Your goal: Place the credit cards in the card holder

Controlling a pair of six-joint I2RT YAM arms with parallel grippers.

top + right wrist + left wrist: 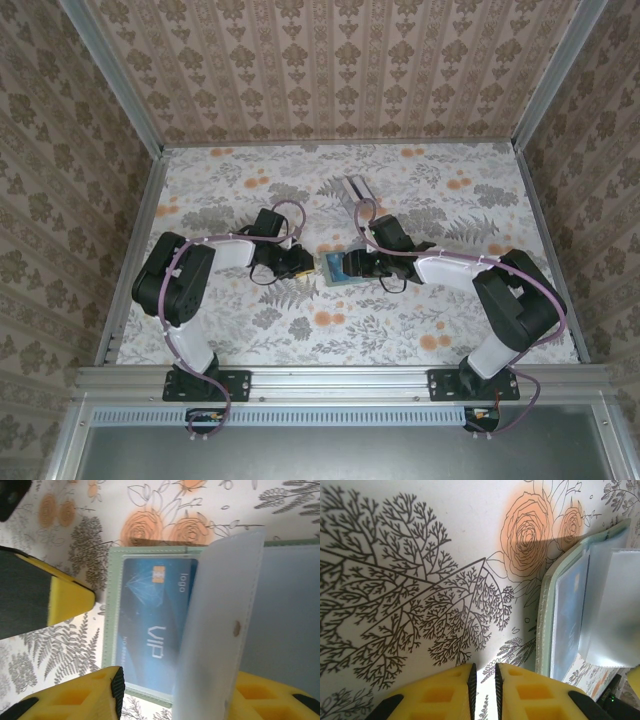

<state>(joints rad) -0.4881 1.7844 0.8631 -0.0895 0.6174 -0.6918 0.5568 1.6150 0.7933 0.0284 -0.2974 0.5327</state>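
The grey-green card holder (335, 274) lies open at the table's middle, between my two grippers. A blue credit card (150, 625) marked VIP lies flat on its left half (112, 605). A translucent inner leaf (220, 615) stands lifted between my right gripper's (175, 690) fingers, close to the right one; the jaws are wide apart. My left gripper (484, 680) sits just off the holder's edge (545, 625), with a narrow gap between its pads and nothing in it. The blue card (570, 615) shows there too.
A clear slotted stand (357, 190) stands behind the grippers, towards the back. The floral tablecloth (240, 330) is walled in by patterned panels on three sides. The left gripper's yellow finger (60, 600) lies close to the holder's left edge.
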